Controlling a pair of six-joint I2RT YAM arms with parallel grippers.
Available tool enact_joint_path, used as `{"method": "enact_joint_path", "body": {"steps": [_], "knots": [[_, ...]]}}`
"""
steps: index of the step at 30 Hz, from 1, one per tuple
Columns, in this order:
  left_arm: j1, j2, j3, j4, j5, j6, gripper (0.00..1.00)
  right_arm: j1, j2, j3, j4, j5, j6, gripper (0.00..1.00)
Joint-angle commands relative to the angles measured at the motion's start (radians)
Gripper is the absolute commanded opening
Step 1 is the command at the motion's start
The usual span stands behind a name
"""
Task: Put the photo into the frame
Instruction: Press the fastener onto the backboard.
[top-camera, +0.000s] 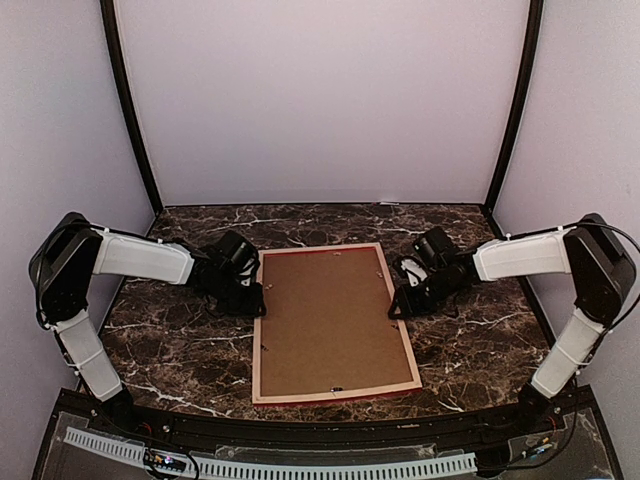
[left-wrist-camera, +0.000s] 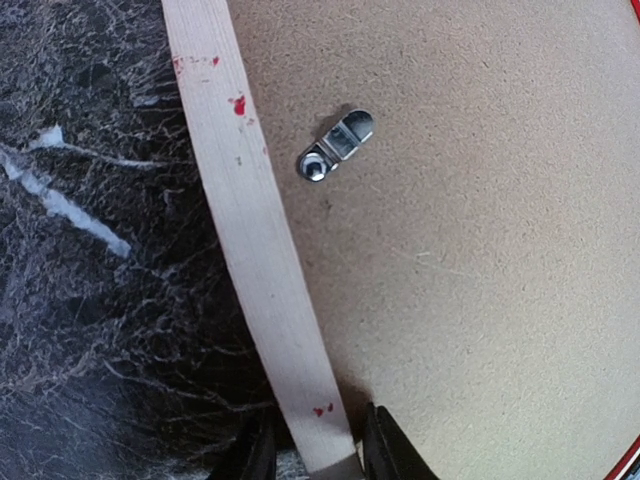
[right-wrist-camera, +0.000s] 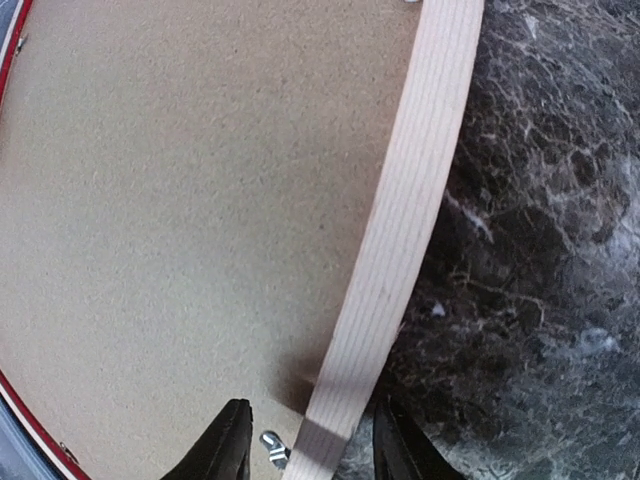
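Observation:
The frame (top-camera: 335, 392) lies face down in the middle of the table, showing its pale wooden rails and brown backing board (top-camera: 328, 315); a thin red edge peeks out at the rim. My left gripper (top-camera: 257, 304) straddles the left rail (left-wrist-camera: 262, 250), one finger on each side with narrow gaps, so it is open (left-wrist-camera: 318, 452). My right gripper (top-camera: 398, 304) straddles the right rail (right-wrist-camera: 400, 220) with wider gaps, also open (right-wrist-camera: 310, 445). The photo is hidden or out of view.
A small metal turn clip (left-wrist-camera: 335, 146) sits on the backing board near the left rail, and another (right-wrist-camera: 272, 447) lies between the right fingers. Dark marble tabletop (top-camera: 180, 350) surrounds the frame. Pale walls enclose the back and sides.

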Motion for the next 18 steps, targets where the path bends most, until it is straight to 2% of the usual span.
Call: {"method": "enact_joint_path", "body": {"steps": [1,4,6,9,11,14,18], "knots": [[0.004,0.001,0.006,-0.052,0.005,0.015,0.35,-0.006,0.062,0.052,0.035,0.022,0.021,0.41],[0.006,0.001,0.02,-0.049,0.026,0.016,0.41,-0.007,0.09,0.062,0.041,0.047,0.029,0.32],[0.007,0.001,0.033,-0.049,0.033,0.017,0.49,-0.007,0.099,0.063,0.039,0.067,0.042,0.25],[0.012,0.007,0.057,-0.054,0.032,0.028,0.64,-0.007,0.097,0.053,0.044,0.089,0.063,0.19],[0.02,0.022,0.084,-0.065,0.023,0.042,0.7,-0.007,0.095,0.046,0.049,0.093,0.077,0.17],[0.037,0.06,0.144,-0.087,0.019,0.068,0.76,-0.008,0.094,0.04,0.058,0.081,0.088,0.15],[0.069,0.123,0.216,-0.09,0.031,0.101,0.78,-0.007,0.093,0.038,0.061,0.077,0.093,0.15]]}}
